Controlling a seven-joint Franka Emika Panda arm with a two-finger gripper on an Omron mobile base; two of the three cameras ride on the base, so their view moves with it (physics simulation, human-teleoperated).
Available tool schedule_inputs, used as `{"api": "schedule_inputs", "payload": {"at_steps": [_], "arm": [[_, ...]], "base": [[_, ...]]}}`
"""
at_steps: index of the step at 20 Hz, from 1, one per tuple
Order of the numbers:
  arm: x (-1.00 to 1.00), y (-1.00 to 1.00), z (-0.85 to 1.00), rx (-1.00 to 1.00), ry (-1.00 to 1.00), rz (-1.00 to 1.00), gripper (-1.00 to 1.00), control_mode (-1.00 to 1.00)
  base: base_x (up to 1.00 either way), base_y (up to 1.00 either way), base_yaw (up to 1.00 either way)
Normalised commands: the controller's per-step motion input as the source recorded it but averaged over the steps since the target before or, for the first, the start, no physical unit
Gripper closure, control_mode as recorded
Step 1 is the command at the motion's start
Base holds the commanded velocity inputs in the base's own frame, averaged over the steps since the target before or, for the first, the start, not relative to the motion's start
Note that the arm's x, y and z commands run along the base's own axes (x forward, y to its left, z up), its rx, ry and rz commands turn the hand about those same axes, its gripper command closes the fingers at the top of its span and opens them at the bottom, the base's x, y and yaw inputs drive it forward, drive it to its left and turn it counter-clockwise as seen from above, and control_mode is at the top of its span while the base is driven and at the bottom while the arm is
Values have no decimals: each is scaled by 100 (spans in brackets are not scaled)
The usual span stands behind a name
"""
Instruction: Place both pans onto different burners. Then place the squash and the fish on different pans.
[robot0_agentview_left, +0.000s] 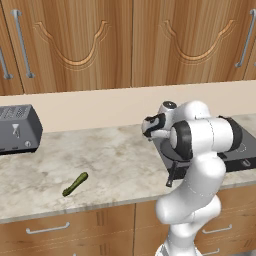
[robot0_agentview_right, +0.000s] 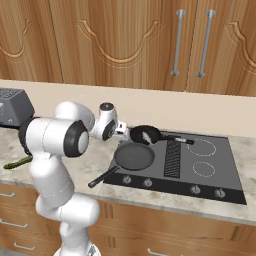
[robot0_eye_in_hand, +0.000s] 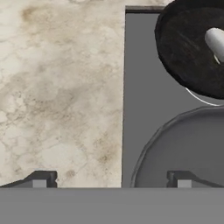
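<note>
On the far left of the marble counter stands a grey toaster. Nearer the front edge lies the squash, alone and well apart from the cooktop. The gripper hovers over the cooktop's left edge, jaws spread wide and holding nothing. On the near left burner sits the wider pan, its handle pointing off the front corner. Behind it the smaller pan holds the fish. The two right burners are bare.
</note>
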Motion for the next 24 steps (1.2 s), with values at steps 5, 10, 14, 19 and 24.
{"api": "schedule_inputs", "payload": {"at_steps": [5,10,14,19,24], "arm": [[-38,27,0,0,7,-2,-100,-100],[-50,27,7,2,1,0,-100,-100],[-68,31,20,4,0,0,-100,-100],[-59,36,19,1,0,0,-100,-100],[-46,47,6,0,-3,0,-100,-100]], "base": [[0,0,0],[0,0,0],[0,0,0],[0,0,0],[0,0,0]]}}
